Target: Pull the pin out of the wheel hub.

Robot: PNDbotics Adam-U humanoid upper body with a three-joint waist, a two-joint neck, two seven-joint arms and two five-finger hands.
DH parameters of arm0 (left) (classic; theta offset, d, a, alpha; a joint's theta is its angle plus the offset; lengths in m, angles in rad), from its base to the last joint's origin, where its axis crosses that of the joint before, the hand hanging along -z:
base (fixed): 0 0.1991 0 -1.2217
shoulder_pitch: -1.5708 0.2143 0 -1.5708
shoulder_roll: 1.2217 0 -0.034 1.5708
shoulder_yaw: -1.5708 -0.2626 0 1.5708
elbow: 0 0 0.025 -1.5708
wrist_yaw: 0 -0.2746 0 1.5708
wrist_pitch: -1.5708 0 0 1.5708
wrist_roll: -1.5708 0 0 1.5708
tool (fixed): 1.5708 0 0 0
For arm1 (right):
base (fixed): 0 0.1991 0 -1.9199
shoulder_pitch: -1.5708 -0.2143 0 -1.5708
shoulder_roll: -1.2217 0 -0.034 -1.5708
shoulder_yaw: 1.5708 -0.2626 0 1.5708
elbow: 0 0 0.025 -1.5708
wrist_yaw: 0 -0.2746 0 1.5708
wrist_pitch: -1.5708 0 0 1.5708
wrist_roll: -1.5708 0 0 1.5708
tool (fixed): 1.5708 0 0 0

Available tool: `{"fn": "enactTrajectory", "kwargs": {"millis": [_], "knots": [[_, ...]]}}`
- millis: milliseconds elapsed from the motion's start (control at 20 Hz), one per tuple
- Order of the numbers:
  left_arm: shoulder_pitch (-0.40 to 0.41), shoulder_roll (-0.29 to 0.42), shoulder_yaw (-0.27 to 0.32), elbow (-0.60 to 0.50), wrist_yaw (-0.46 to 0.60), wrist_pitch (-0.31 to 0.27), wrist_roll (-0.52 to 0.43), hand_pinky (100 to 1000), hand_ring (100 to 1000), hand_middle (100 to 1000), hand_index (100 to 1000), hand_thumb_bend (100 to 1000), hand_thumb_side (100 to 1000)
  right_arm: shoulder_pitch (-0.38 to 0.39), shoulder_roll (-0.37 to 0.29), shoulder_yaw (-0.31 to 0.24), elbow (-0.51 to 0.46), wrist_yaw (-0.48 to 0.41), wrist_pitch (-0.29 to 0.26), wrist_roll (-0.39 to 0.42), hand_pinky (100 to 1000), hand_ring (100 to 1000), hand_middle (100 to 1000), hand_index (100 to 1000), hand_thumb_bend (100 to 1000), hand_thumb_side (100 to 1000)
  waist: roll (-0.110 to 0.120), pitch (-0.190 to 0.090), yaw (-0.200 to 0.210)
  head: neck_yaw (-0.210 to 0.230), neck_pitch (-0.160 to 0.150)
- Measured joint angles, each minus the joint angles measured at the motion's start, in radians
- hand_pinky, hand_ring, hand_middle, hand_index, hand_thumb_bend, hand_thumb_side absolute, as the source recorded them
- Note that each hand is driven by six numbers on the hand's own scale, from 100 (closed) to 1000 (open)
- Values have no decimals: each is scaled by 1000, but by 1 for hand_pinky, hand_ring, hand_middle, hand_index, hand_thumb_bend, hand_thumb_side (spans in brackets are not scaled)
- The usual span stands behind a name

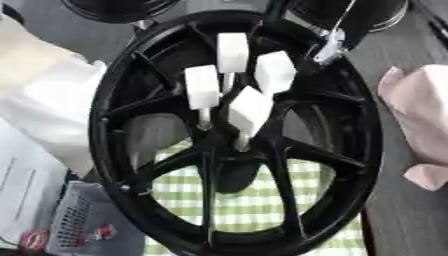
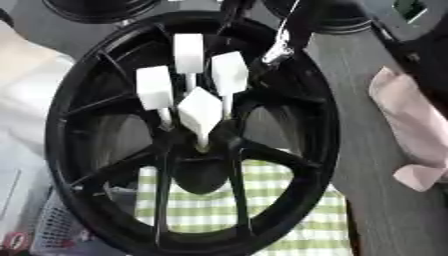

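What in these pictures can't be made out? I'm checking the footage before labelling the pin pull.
- Hands: my left is out of view; my right shows in both views, the silver part on the dark arm at the wheel rim's upper right.
- Pins: four white blocks on thin stems; where the stems enter the hub is blurred.
- Pink cloth: cut off by the right edge.

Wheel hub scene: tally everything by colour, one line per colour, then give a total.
Black: 3, the wheel and parts of two more at the top edge.
White: 4, the pins standing in the hub.
Green-and-white check: 1, the cloth under the wheel.
Pink: 1, the cloth at the right edge.
Total: 9, not counting the one robot hand that shows.
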Motion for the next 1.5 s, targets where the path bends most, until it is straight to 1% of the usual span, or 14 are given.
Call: {"fn": "enactTrajectory", "kwargs": {"millis": [100,250,600,700,900,1200,1500], "knots": [[-1,0,0,0,0,0,0,663,731,644,763,723,489,0,4,4,5,-3,-1,4,886,807,763,834,624,342,0,0,1,0,6],[-1,0,0,0,0,0,0,663,731,644,763,723,488,0,4,9,5,-17,7,14,884,803,758,832,625,344,0,0,1,1,8],[-4,0,0,0,0,0,0,664,731,644,763,725,488,1,4,23,-16,-41,29,40,872,785,729,818,623,341,-2,0,1,8,16],[-4,0,0,0,0,0,0,664,731,644,763,726,489,1,4,25,-20,-45,35,45,863,773,708,807,623,338,-3,0,1,9,17],[-5,0,0,0,0,0,0,664,731,644,763,726,490,2,4,37,-35,-57,60,43,853,760,694,796,624,331,-8,1,2,9,25],[-8,0,0,0,0,1,-1,664,731,643,763,727,490,10,4,56,-58,-61,106,40,845,750,682,785,618,323,-9,4,5,9,42],[-13,-1,0,0,0,4,-3,664,731,641,763,726,491,10,4,68,-66,-55,141,24,833,732,632,738,575,272,-10,4,7,9,43]]}}
